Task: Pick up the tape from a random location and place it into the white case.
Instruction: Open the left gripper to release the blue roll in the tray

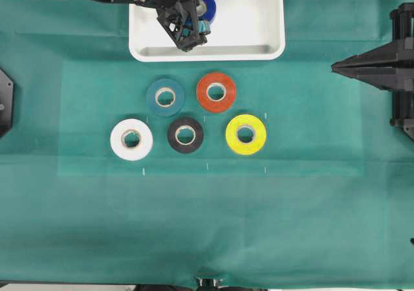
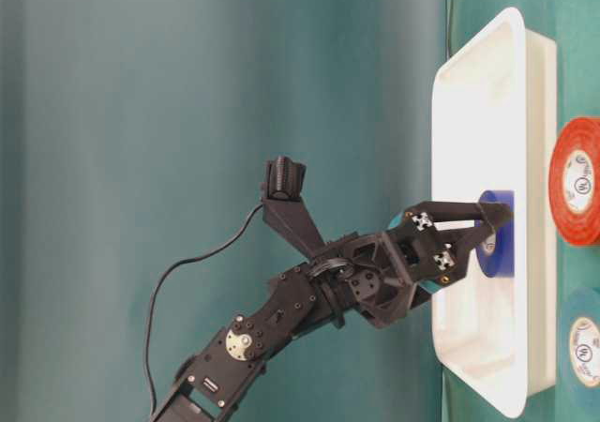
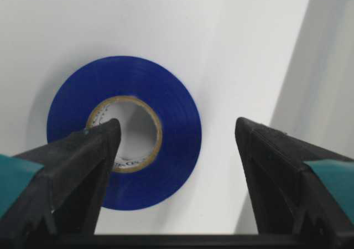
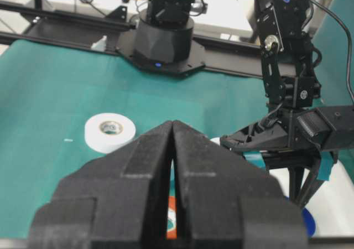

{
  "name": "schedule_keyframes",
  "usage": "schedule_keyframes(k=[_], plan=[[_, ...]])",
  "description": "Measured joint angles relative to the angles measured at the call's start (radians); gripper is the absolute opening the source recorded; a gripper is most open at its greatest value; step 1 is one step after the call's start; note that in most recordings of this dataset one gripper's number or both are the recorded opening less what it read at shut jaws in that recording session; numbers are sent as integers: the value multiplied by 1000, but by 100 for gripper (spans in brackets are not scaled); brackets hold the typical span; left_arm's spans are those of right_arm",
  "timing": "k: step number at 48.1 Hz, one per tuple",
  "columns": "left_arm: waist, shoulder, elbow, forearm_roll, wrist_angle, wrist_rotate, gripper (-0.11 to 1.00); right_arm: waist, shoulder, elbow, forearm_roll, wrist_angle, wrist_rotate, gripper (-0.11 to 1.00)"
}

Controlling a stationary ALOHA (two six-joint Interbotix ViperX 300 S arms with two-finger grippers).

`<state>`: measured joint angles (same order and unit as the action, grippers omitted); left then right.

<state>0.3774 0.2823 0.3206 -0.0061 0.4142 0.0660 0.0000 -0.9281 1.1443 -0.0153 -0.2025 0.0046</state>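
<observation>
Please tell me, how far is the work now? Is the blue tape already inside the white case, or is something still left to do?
Nearly finished. The tape lies flat on the floor of the white case. The left gripper is open, one finger over the roll's core hole and one beside the roll, gripping nothing. The right gripper is shut and parked aside. What seems left is only for the left arm to lift away.

Overhead, table-level, two close wrist views.
</observation>
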Motion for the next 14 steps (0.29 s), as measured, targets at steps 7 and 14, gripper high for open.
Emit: schedule_keyframes(k=[7,14], plan=[[-3,-40,-5,-2,15,-2,77,-2,2,0,0,0,0,0],[-14,-91,-17,-2,61,-2,77,-2,2,0,0,0,0,0]])
